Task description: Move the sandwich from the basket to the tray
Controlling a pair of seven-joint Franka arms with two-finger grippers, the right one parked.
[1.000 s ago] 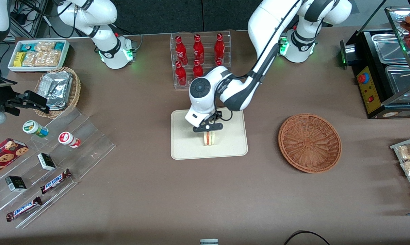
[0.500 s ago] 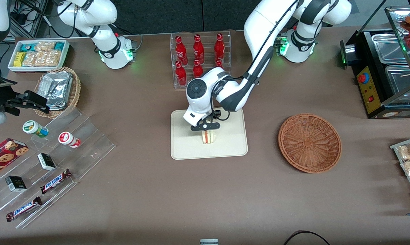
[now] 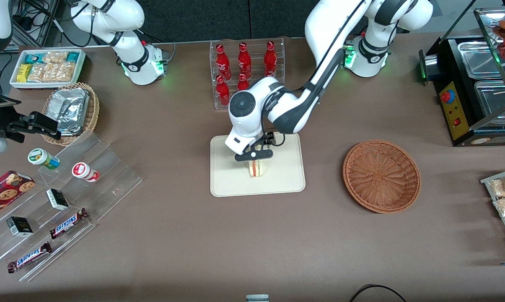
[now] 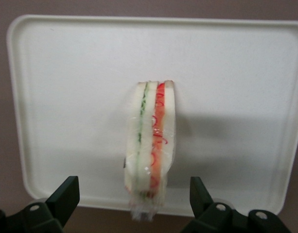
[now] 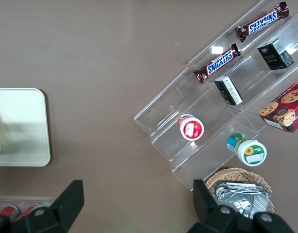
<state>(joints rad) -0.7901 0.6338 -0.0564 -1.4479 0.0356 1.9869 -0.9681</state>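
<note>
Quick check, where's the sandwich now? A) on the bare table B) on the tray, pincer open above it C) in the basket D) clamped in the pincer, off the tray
B: the sandwich stands on the tray, the open pincer spread clear of it; basket empty.

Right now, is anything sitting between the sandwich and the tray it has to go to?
No. The sandwich already stands on its edge on the tray, so nothing lies between them. The hand is open just above it, fingers apart on either side and not touching it. The basket is empty.
</note>
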